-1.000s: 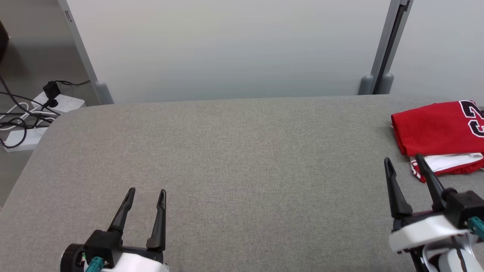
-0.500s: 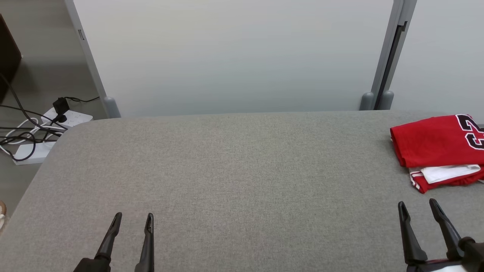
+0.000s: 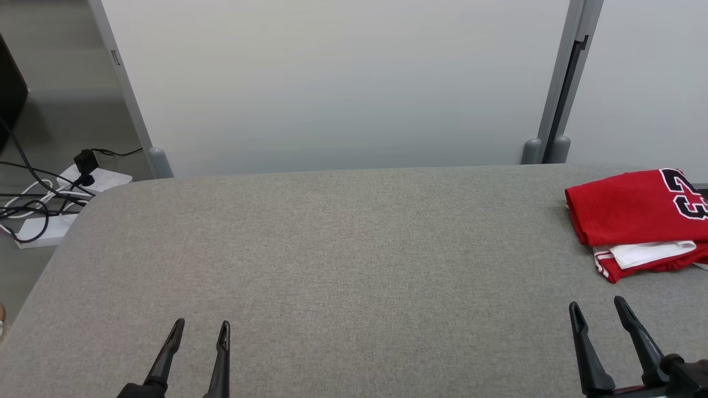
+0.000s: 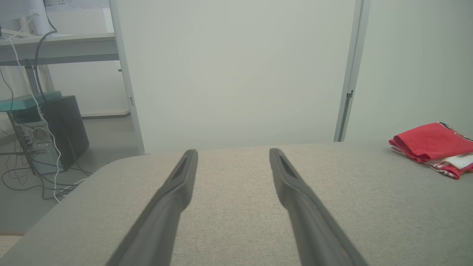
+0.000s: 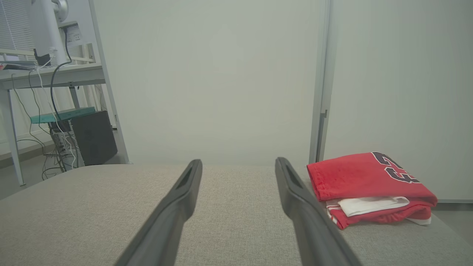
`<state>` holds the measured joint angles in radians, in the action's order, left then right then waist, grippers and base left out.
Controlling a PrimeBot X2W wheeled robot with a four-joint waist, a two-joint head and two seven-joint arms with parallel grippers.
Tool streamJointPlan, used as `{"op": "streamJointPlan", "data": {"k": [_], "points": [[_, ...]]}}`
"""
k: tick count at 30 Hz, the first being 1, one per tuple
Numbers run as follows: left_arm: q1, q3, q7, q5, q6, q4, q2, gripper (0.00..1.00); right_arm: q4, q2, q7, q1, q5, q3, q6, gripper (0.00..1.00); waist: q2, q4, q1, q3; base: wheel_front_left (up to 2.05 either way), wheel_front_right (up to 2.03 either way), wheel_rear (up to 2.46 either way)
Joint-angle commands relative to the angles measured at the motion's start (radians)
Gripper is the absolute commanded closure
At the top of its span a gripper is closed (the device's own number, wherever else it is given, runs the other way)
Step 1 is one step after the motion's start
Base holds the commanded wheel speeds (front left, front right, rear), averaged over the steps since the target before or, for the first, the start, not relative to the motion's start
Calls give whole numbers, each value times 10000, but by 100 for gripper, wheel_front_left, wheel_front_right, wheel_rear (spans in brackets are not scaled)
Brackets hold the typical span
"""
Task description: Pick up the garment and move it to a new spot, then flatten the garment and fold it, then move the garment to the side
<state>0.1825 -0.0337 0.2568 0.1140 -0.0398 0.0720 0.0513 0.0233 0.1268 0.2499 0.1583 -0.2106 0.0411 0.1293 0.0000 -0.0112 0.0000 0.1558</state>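
Note:
The garment (image 3: 636, 215) is a red jersey with white trim and dark numerals, folded into a compact stack at the far right of the grey table (image 3: 343, 249). It appears too in the left wrist view (image 4: 430, 142) and the right wrist view (image 5: 366, 184). My right gripper (image 3: 597, 309) stands open near the table's front right, just short of the garment and apart from it. At the front left my left gripper (image 3: 200, 327) is open, with nothing between its fingers.
White partition panels (image 3: 343, 83) with grey posts stand behind the table. On the floor at the left lie a power strip and tangled cables (image 3: 50, 193). A desk with a computer tower (image 5: 92, 136) stands beyond the table's left side.
The head camera has tilted up, so the scene sits lower in the picture. Both grippers have drawn back toward the bottom edge; the right one has pulled away from the garment. The garment lies still.

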Motion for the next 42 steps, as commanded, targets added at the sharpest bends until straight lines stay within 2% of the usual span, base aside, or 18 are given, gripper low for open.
{"op": "streamJointPlan", "data": {"k": [1,9,10,17,22,26,42], "points": [[-305,335,49,-86,-71,-239,7,0,-248,176,118,-173,-51,215,14,0,0,-10,0,0,0,0,0],[-362,352,49,-198,-102,-209,-3,0,-254,185,118,-85,-26,179,14,0,0,-51,0,17,0,0,0],[-2,24,0,-102,-47,25,-6,100,-24,-1,0,168,-2,-7,0,100,0,-52,0,17,0,0,0],[162,41,-118,160,-57,770,-83,100,638,-232,-90,332,-245,17,0,100,0,-55,1,4,0,0,0],[34,110,-283,767,-92,804,-80,100,688,-242,-225,214,-820,-39,1,100,0,-45,23,-49,0,0,0],[-49,140,-385,1254,-120,821,-78,100,738,-252,-333,122,-1275,-80,1,100,0,-39,2,-120,0,0,0],[-413,296,-803,3067,-224,921,-69,100,930,-297,-744,-246,-2979,-243,3,100,0,-20,0,-319,0,0,0]]}}
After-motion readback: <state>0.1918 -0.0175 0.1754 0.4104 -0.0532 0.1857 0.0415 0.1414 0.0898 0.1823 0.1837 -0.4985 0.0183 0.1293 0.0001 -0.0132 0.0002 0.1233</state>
